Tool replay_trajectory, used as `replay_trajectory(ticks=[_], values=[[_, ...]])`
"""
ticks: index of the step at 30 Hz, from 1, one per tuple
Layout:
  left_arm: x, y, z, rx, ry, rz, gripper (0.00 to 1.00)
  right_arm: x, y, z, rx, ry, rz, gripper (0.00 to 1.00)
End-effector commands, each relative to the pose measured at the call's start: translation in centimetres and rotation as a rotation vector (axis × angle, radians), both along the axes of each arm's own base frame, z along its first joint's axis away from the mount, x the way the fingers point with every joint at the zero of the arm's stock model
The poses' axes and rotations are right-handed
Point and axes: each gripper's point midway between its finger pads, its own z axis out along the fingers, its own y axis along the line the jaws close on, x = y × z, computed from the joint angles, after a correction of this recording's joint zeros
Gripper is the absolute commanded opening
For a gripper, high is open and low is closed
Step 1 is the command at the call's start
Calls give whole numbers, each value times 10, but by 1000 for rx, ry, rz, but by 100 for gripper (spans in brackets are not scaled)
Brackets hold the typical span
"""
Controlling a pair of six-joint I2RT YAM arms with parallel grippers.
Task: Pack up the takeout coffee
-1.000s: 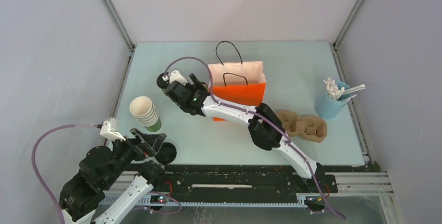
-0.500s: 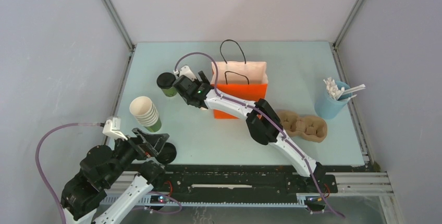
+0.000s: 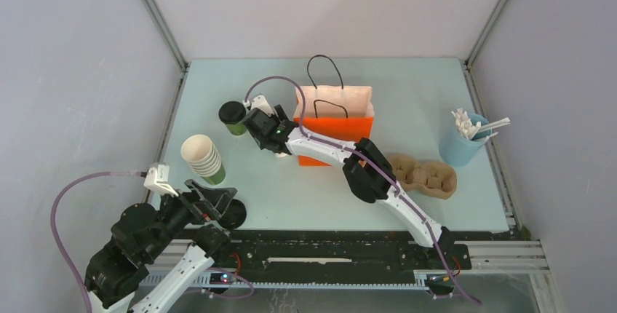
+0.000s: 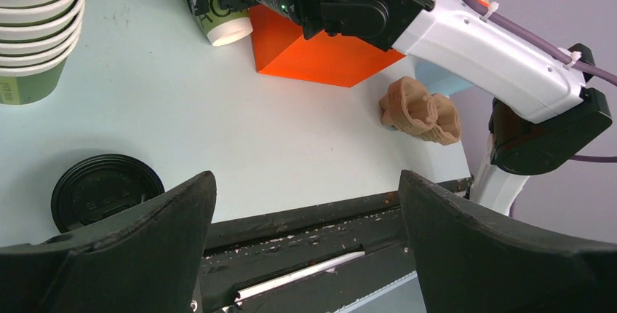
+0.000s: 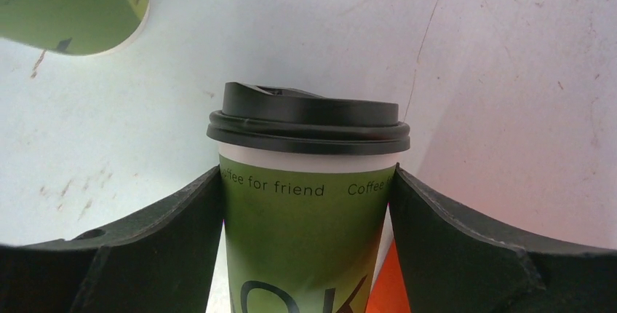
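Observation:
One takeout coffee (image 3: 233, 115), an olive-green cup with a black lid, is held between the fingers of my right gripper (image 3: 247, 119), just left of the orange paper bag (image 3: 335, 122). In the right wrist view the cup (image 5: 309, 218) fills the gap and both pads press its sides below the lid; the gripper (image 5: 305, 178) is shut on it. In the left wrist view the cup (image 4: 218, 18) is tilted and its pale bottom shows. My left gripper (image 3: 215, 198) is open and empty at the near left table edge (image 4: 305, 178).
A lidless nested stack of cups (image 3: 202, 159) stands left of centre. A loose black lid (image 3: 233, 213) lies by the left gripper. A brown pulp cup carrier (image 3: 422, 175) lies right of the bag. A blue cup of stirrers (image 3: 466, 138) stands far right.
My right gripper has come down a little, turned slightly and closed on the cup. The left arm has barely moved.

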Motion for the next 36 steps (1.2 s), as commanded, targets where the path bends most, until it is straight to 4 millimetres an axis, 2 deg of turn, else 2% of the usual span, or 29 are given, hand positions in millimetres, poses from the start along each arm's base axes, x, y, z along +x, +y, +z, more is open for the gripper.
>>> replay_trajectory(ticks=[1, 5, 9, 12, 14, 16, 17, 18, 20, 23, 25, 30, 36], values=[[2, -3, 6, -18, -41, -10, 100, -22, 21, 80, 160, -72, 50, 71], [1, -3, 19, -39, -76, -11, 100, -69, 28, 131, 255, -65, 122, 71], [1, -5, 35, -87, -145, -20, 100, -140, 24, 179, 393, -20, 232, 71], [2, -12, 50, -160, -220, -48, 100, -181, 7, 211, 545, 35, 289, 71], [2, -20, 63, -230, -283, -80, 100, -200, -10, 236, 681, 54, 317, 71], [2, -31, 82, -311, -367, -125, 100, -216, -32, 278, 852, 25, 360, 70], [3, -38, 81, -334, -368, -154, 100, -220, -41, 292, 916, 4, 369, 70], [2, -45, 94, -383, -415, -191, 100, -225, -48, 308, 987, -27, 390, 70], [0, -59, 106, -446, -451, -264, 100, -229, -61, 334, 1085, -77, 404, 71], [-1, -78, 120, -489, -489, -361, 100, -233, -74, 360, 1192, -123, 417, 72], [-2, -90, 128, -509, -502, -432, 100, -236, -76, 374, 1258, -137, 429, 72], [-13, -113, 144, -550, -528, -601, 100, -242, -68, 392, 1364, -133, 464, 72], [-5, -119, 129, -552, -459, -594, 100, -250, -59, 397, 1420, -105, 494, 72]])
